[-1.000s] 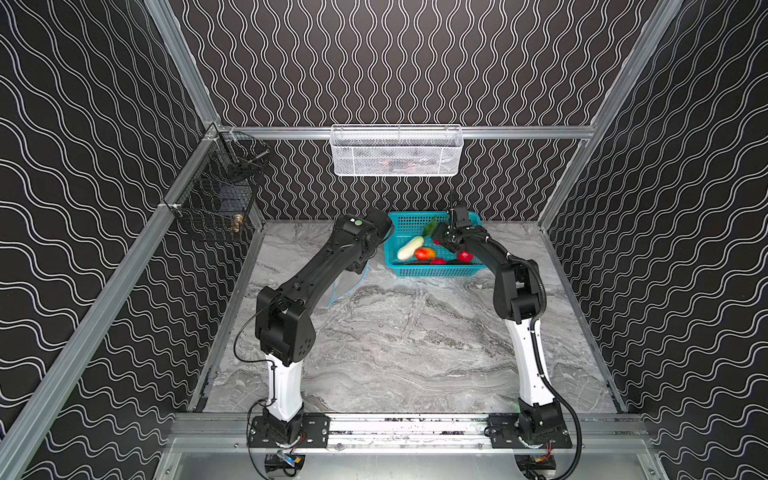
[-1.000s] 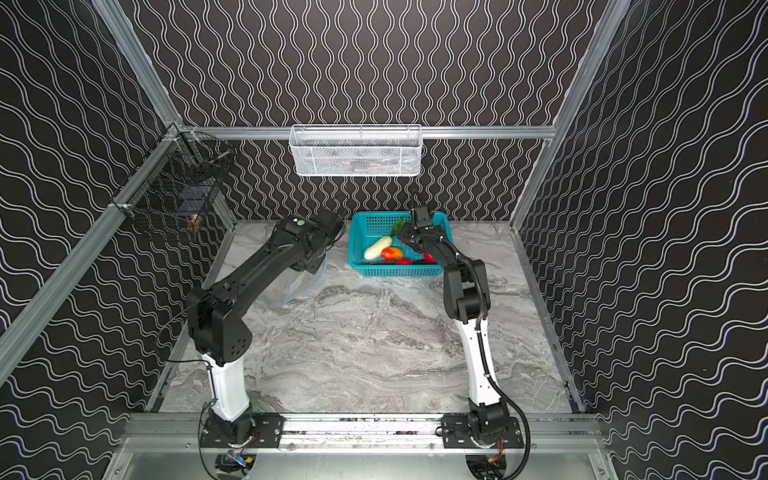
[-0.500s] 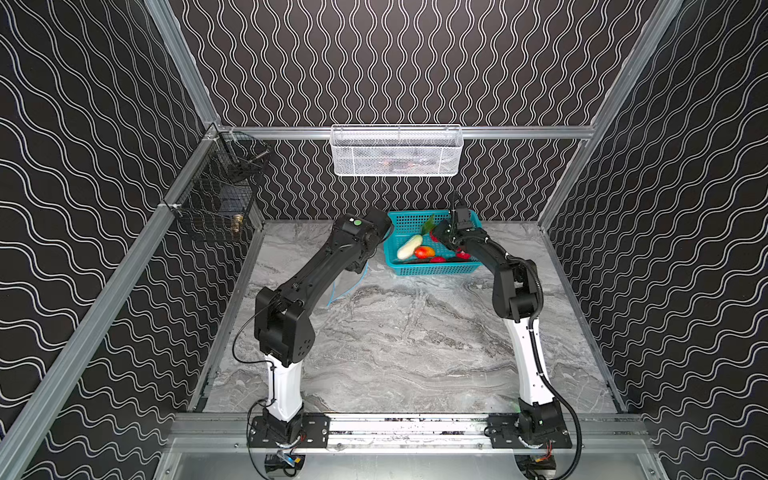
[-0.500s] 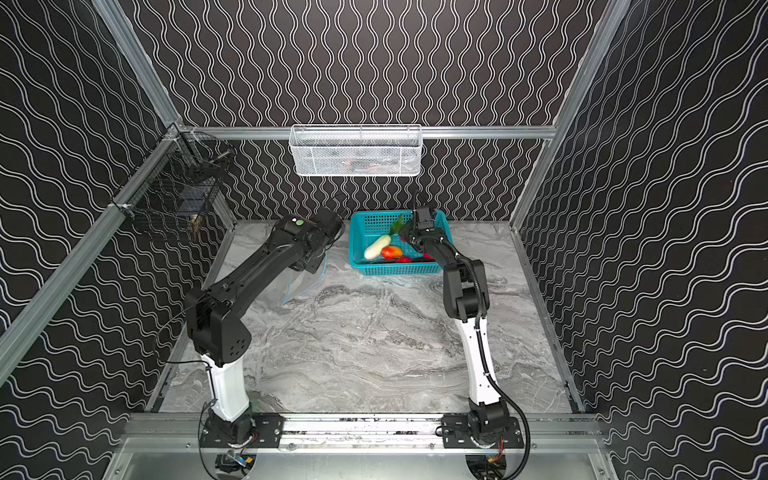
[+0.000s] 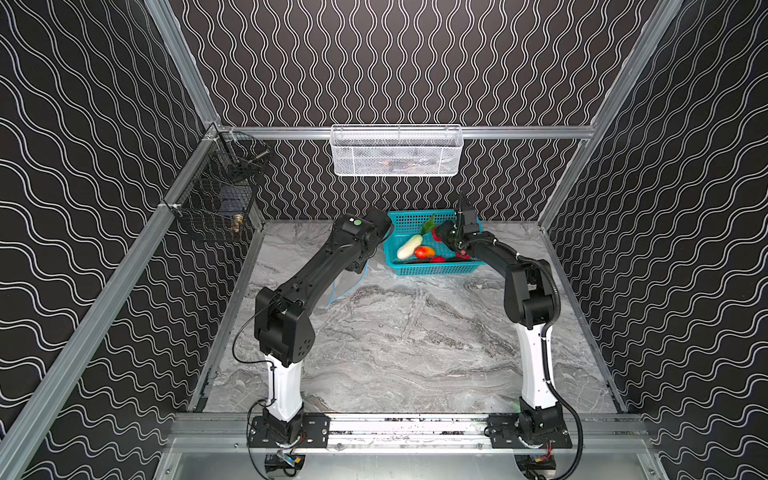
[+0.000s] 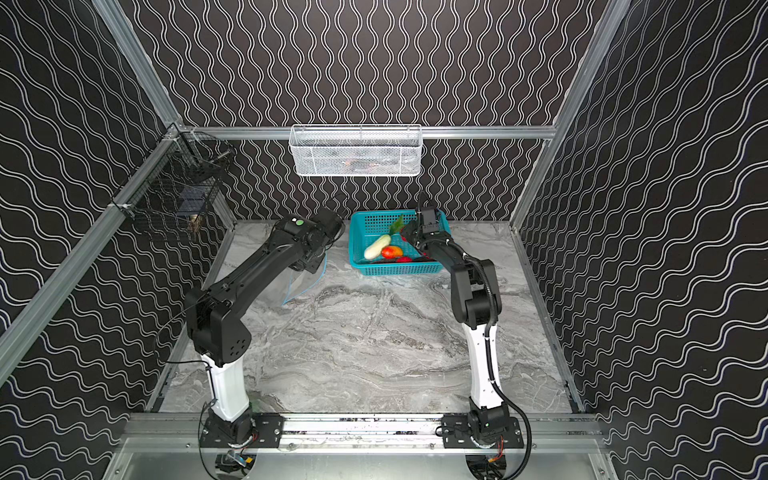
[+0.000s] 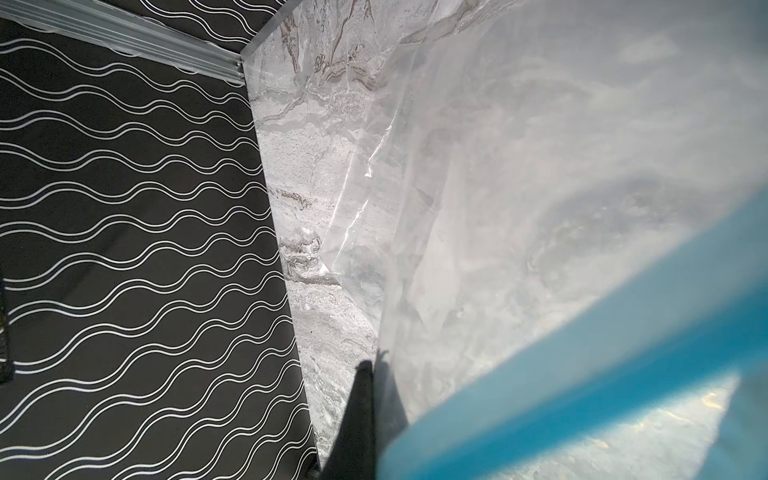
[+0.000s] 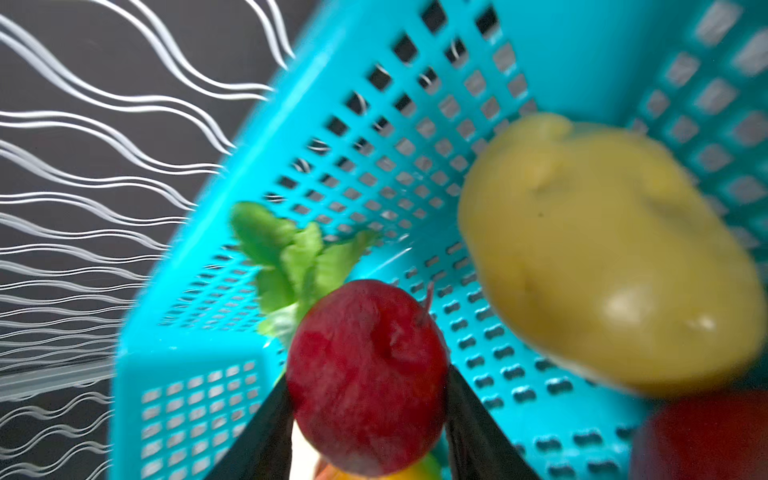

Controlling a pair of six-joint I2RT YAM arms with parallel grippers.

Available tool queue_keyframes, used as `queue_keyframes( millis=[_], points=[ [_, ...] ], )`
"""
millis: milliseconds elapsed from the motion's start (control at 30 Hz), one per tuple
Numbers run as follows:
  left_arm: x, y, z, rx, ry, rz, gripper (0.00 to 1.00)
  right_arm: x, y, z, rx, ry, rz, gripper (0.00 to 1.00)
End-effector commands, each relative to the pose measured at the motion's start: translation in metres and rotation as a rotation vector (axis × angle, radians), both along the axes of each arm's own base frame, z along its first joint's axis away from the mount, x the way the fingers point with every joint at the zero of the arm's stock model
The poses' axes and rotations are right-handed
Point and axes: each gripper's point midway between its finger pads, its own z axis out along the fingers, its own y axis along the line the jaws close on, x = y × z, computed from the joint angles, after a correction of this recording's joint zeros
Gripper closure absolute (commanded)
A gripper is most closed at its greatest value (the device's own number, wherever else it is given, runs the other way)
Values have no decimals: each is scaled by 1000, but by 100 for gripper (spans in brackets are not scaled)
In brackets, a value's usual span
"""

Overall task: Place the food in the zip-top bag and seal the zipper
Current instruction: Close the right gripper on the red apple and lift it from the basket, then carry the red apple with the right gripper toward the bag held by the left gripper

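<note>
Clamping red fruit point(image 8: 365, 365), right gripper point(image 8: 368, 386) | potato point(image 8: 602, 257) wrist-view only | left gripper point(image 7: 374, 374) pinching zip-top bag point(image 7: 540, 187)

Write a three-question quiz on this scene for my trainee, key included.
1. True or false: the bag lies inside the basket.
2. The right gripper is closed on: A the potato; B the red fruit; C the leafy green.
3. Fill in: the left gripper is shut on the ____.

Key
1. False: it is outside the basket, to its left in both top views.
2. B
3. bag
</note>
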Motion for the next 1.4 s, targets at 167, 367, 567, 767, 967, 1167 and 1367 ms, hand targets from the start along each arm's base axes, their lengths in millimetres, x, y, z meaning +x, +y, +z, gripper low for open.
queue_keyframes(
  millis=[167,367,567,767,967,1167,1367],
  points=[
    [-2,2,7,-4,-22,5,100,-19,2,17,58,-45,21,57],
    [-2,0,4,-8,-11,4,100,-43,-2,9,65,-6,17,60],
    [-1,0,3,-5,-11,6,100,-62,-4,13,59,2,43,62],
    [1,0,2,4,-7,7,100,-84,-8,16,37,4,60,63],
    [1,-2,1,9,-5,3,100,-109,-10,16,12,25,91,64],
    [0,-4,1,15,-2,-5,100,-137,-9,24,20,16,109,64],
    [-3,-15,1,6,0,-36,100,-146,-3,44,74,-20,124,64]
  ],
)
